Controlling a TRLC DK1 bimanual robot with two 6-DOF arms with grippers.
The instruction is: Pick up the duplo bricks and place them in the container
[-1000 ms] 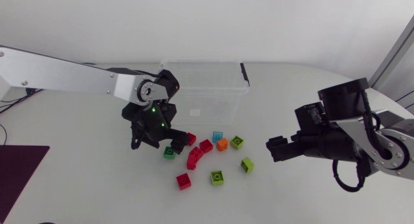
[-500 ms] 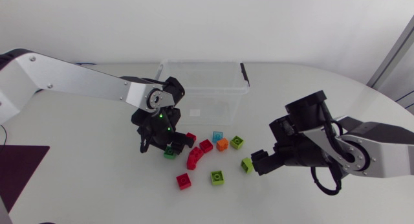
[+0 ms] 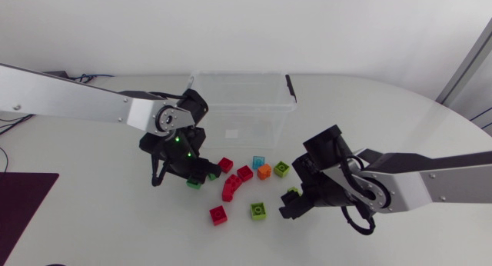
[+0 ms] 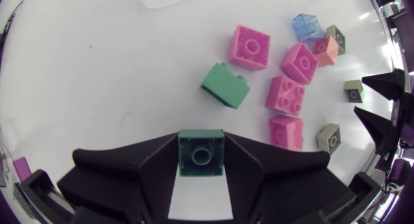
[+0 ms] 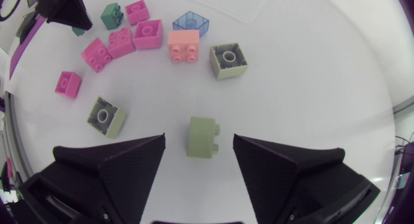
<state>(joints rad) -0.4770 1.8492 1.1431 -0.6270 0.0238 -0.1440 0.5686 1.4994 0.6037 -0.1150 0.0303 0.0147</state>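
My left gripper [image 3: 191, 177] is shut on a dark green brick [image 4: 201, 155], which sits hollow side up between its fingers [image 4: 139, 172] low over the table. A second dark green brick [image 4: 225, 86] lies just ahead of it. Beyond lie several red bricks [image 3: 244, 173], an orange one [image 3: 264, 171], a clear blue one [image 3: 259, 162] and lime ones [image 3: 258, 211]. My right gripper [image 5: 198, 142] stands open around a lime brick [image 5: 204, 130] lying on its side, with a gap on each side. The clear container [image 3: 242, 104] stands behind the bricks.
The container's black-handled lid edge [image 3: 290, 88] is at its right end. A dark mat [image 3: 23, 201] lies at the table's front left corner. My two grippers are about two hand widths apart, with the brick cluster between them.
My left gripper has lowered onto the dark green brick and shut on it. My right arm has swung left toward the cluster and come down around the lime brick, its fingers narrowing.
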